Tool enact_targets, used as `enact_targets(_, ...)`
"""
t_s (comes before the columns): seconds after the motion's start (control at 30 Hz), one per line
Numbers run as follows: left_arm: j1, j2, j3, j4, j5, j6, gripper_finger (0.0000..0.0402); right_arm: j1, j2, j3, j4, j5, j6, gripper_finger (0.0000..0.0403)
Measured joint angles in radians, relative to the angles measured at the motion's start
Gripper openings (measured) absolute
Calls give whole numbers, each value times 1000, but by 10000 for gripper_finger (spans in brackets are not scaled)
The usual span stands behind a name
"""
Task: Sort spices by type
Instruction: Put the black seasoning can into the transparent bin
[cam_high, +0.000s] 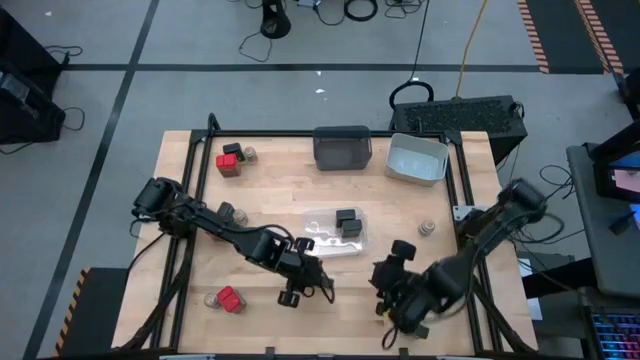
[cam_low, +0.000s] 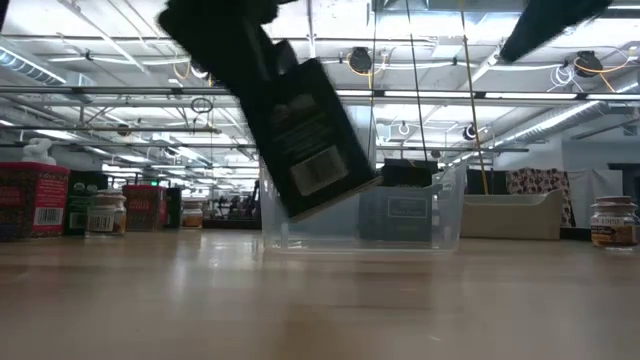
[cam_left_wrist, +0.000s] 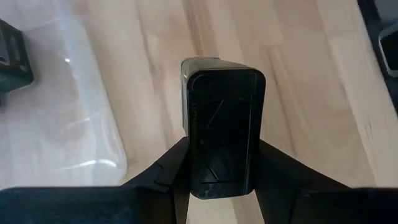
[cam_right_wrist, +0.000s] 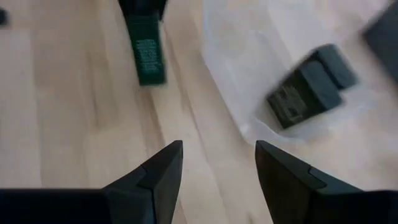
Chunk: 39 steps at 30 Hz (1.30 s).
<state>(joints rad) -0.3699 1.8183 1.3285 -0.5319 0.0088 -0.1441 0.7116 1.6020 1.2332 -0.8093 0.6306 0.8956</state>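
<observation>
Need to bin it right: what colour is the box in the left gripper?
Black, seen best in the left wrist view: box in left gripper.

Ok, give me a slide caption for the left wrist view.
Left tool holding a black boxy spice container above the wooden table, beside the clear bin.

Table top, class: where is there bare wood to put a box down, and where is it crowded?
Free: the wood between the red boxes and the dark bin, and the strip between the clear bin and the lone jar. Crowded: the front middle, where the left hand holds a dark box beside the open right hand.
</observation>
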Motion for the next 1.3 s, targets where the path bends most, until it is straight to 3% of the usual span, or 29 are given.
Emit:
enact_targets(0.13,20,0,0,-5,32,-54,137,-60,-144,-243,380,-8,-205,183)
enact_targets(0.3,33,0,0,-9,73,-129,137,-136,-239,-405,582,-50,-391,183)
enact_targets(0.57,22,8,0,-7,73,-161,138,-168,-257,-439,631,-127,-439,183)
enact_targets(0.77,20,8,0,-35,91,-118,179,-167,-257,-439,654,-188,-401,183)
enact_targets(0.93,23,8,0,-43,93,-103,200,-167,-257,-439,670,-192,-408,183)
enact_targets(1.3,24,-21,0,-53,93,-51,204,-192,-257,-439,686,-190,-413,183)
